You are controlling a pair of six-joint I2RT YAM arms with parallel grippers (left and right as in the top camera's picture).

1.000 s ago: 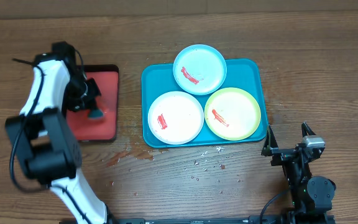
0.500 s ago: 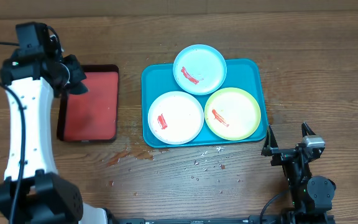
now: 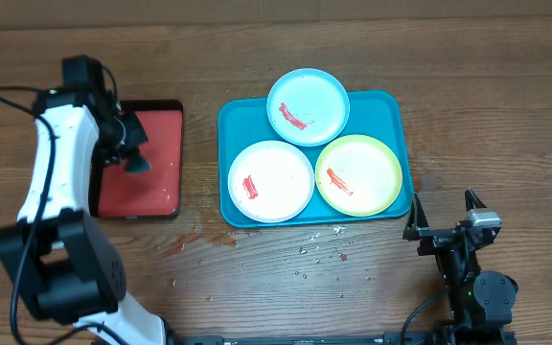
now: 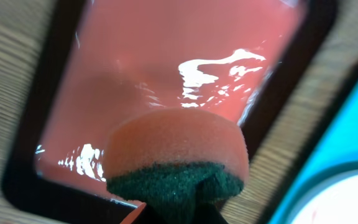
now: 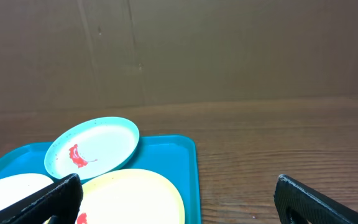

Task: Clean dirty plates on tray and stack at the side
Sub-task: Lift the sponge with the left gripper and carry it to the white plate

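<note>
- Over the red tray [image 3: 156, 192], our left gripper [image 3: 130, 151] pinches a sponge [image 4: 178, 149]
- On the teal tray [image 3: 391, 107] we see the blue plate [image 3: 308, 105], white plate [image 3: 270, 180] and green plate [image 3: 357, 174], each smeared red
- Our right gripper [image 3: 442, 211] sits near that tray's corner, jaws spread

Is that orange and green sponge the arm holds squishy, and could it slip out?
Probably squishy: the sponge puckers in its green layer where the left gripper pinches it. Being foam, it is likely light. The rough green side should resist slipping, though the red tray below glistens as if wet, so it may be damp.
</note>
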